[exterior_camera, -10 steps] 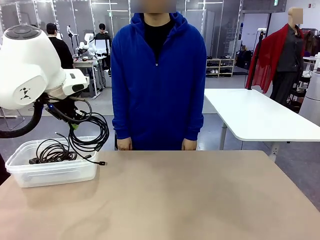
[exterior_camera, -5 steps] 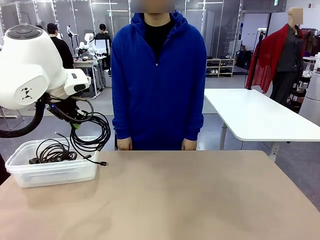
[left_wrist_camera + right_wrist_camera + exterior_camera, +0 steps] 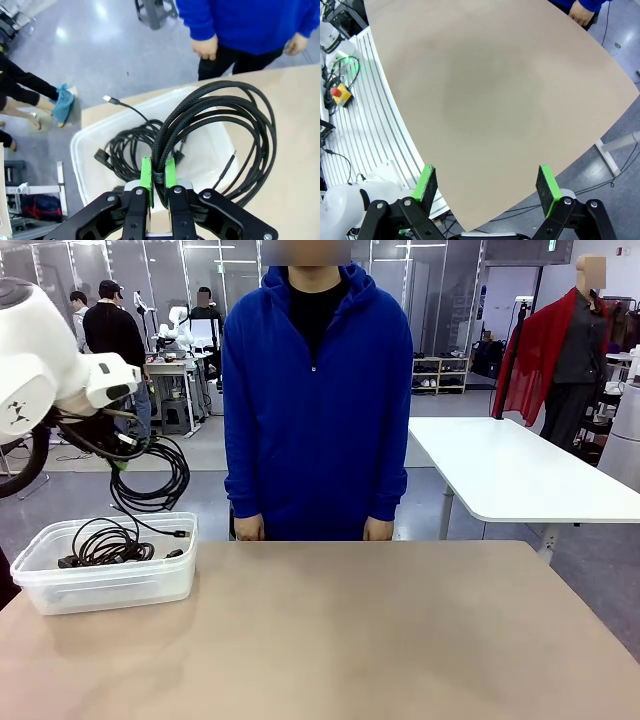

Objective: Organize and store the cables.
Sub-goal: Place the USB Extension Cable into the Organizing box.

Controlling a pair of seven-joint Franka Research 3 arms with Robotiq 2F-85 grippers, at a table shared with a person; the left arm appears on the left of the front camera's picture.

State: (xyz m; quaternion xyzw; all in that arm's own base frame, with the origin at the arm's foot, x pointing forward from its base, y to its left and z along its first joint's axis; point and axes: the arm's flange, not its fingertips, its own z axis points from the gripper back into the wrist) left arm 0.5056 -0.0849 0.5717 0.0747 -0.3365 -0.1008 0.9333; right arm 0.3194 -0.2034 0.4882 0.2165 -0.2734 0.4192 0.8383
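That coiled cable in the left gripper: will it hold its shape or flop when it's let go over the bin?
Likely floppy: the coiled cable hangs in loose loops from the left gripper, pinched at one spot. Its plug end dangles free, so it may snag the clear bin rim. Probably light.

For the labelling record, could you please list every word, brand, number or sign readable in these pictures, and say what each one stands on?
No words or numbers can be read.
A small dark emblem on the left arm's white casing: a mark, no letters legible.
A green sign near the ceiling: too small to read.
The clear bin, the coiled cable and the red button box show no legible print.
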